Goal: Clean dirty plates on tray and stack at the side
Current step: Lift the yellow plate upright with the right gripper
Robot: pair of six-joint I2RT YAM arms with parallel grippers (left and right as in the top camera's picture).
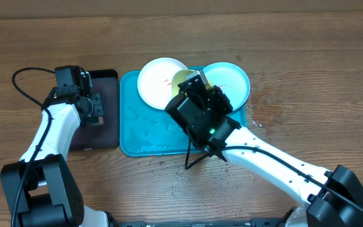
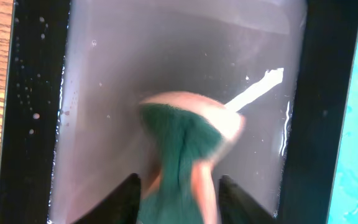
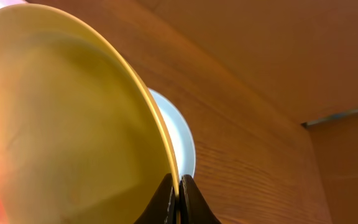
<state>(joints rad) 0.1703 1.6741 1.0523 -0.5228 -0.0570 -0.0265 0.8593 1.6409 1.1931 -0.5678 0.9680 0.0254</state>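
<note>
Right arm has the yellow-green plate (image 3: 67, 124) up on its edge over the turquoise tray (image 1: 144, 132). The right pincer (image 3: 179, 185) is pressed together on the rim, up at the plate's high side. So that plate isn't lying flat. It stands steeply tilted, between the white plate (image 1: 159, 79) and the light teal plate (image 1: 232, 79), which both sit at the far end of the tray. The white one has red smears on it.

The left pincer (image 2: 178, 190) is way off to the left, hanging over the black tray (image 1: 106, 126) with the green sponge (image 2: 179, 137) between its fingers. The fingers stand apart either side of it, but the sponge is a blur, so I can't tell if it's pinched or loose.

What matters here imo: sponge and held plate are well apart, one arm each. If the plate is headed for the stack, the bare bench (image 1: 295, 50) right of the tray is the right arm's own side and much nearer. The plate hangs from its rim, so it needs tipping flat before it's let go.
</note>
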